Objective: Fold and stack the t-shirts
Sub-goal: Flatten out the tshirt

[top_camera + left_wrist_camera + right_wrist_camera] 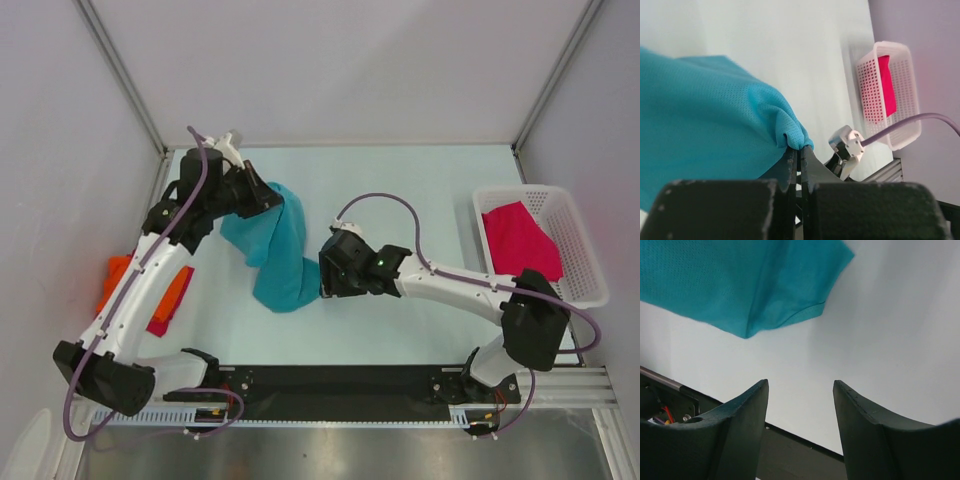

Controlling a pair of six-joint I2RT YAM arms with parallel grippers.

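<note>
pale table (420, 190), left arm (150, 262) outstretched pinching teal t-shirt (282, 262), right jaws parted

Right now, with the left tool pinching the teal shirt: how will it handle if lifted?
Probably floppy: the teal shirt droops in a twisted band from the shut left tool. Likely light, since a small pinch of bunched edge holds that end. The mesh weave looks unlikely to slip, though held at one point it may swing.

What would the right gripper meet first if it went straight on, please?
Probably the teal t-shirt just ahead of the right gripper; depth is unclear, so the table might come first.
</note>
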